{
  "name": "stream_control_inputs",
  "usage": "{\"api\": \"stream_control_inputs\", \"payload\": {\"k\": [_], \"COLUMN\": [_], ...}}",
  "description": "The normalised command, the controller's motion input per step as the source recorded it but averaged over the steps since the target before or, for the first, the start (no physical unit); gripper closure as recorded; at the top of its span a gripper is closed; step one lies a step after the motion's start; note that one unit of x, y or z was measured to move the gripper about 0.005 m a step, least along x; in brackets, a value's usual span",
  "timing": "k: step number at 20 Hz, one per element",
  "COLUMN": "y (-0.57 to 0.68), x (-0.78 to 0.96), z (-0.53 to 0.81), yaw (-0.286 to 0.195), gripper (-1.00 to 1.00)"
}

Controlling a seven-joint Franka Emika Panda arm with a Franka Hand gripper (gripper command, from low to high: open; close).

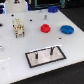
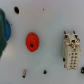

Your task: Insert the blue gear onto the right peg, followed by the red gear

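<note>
Neither gear is on a peg yet; the task, judged from the layout, has not begun in any visible way. The blue gear point(image 1: 67, 29) lies flat on the white table point(image 1: 15, 60) at the upper right of the exterior view, and the red gear point(image 1: 45, 28) sits just to its left, apart from it. Both pins on the grey plate point(image 1: 45, 56) in the lower centre stand bare, including the right peg point(image 1: 52, 50) (the taller of the two). What is left is therefore everything: pick and seat the blue gear, then the red one on the other peg.

Only one finger of the gripper shows, at the left edge of the wrist view, so whether its fingers are apart or together cannot be told. The wrist view looks down on the red gear point(image 2: 32, 41) near the middle of the frame, with the edge of the blue gear point(image 2: 4, 31) at the frame's left edge.

Other items: a pale connector block point(image 1: 18, 26) stands at the upper left of the exterior view, well apart from the plate, and shows again in the wrist view point(image 2: 71, 50). A smaller dark blue piece point(image 1: 53, 9) rests near the top edge. Small dark spots dot the table. Nothing lies between the gears and the plate; the path looks unobstructed.
</note>
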Motion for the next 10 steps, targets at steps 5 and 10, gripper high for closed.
{"api": "stream_control_inputs", "payload": {"k": [5,10], "y": [0.49,0.57], "x": [-0.41,-0.48], "z": [0.0,-0.05], "yaw": [0.0,0.0], "gripper": [-1.0,-1.0]}}
